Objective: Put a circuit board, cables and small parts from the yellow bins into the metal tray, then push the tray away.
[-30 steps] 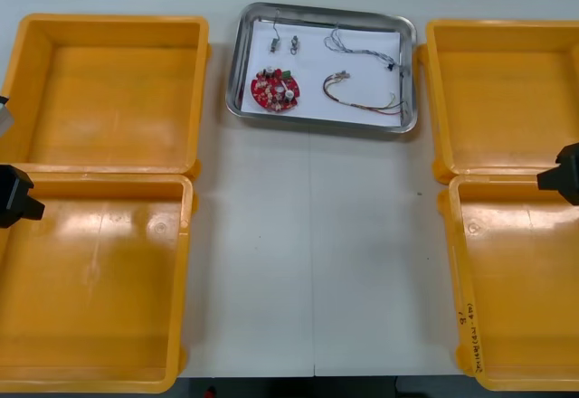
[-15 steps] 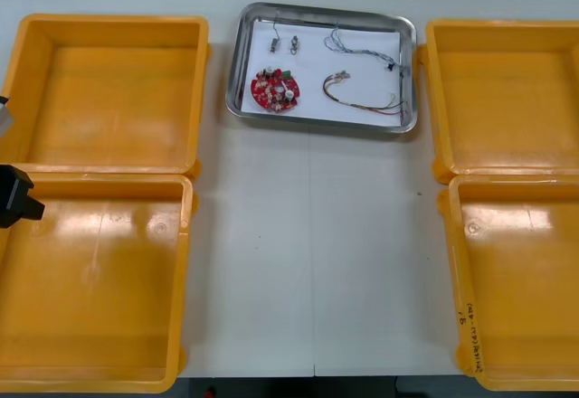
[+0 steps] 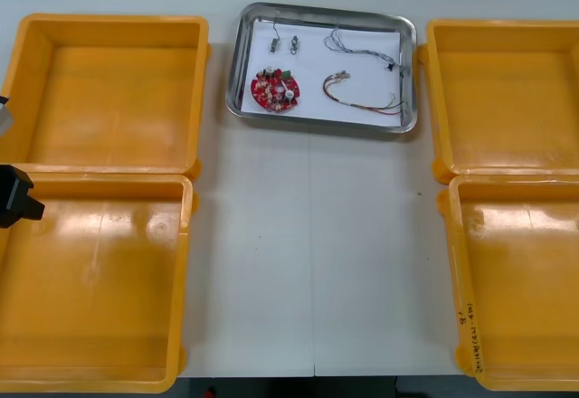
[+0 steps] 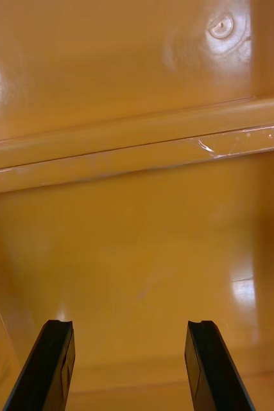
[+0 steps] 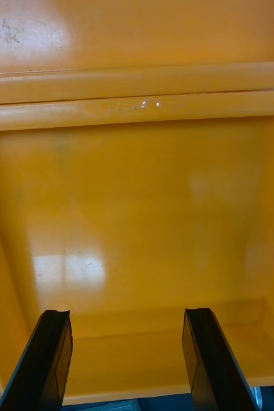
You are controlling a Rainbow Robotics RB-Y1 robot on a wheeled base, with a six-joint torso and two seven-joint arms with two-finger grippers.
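The metal tray (image 3: pixel 321 121) lies at the table's far middle, white inside. In it are a round red circuit board (image 3: pixel 275 90), two small metal parts (image 3: pixel 273 44), a blue and white cable (image 3: pixel 348 43) and a red and yellow cable (image 3: pixel 362 99). My left arm (image 3: pixel 14 197) shows at the table's left edge, over the seam between the two left bins. My left gripper (image 5: pixel 127 314) stands open above a bare orange bin floor (image 5: pixel 137 218). My right gripper (image 4: pixel 131 324) is open too, with nothing between its fingers, over a bare bin floor (image 4: pixel 137 257).
Two yellow bins stand on each side: far left (image 3: pixel 109 20), near left (image 3: pixel 90 280), far right (image 3: pixel 507 90), near right (image 3: pixel 516 280). All four look bare inside. A wide strip of table (image 3: pixel 312 253) runs between them in front of the tray.
The right arm's black tip, seen at the right edge a second ago, has drawn back out of the front view. The left arm and the tray have not moved.
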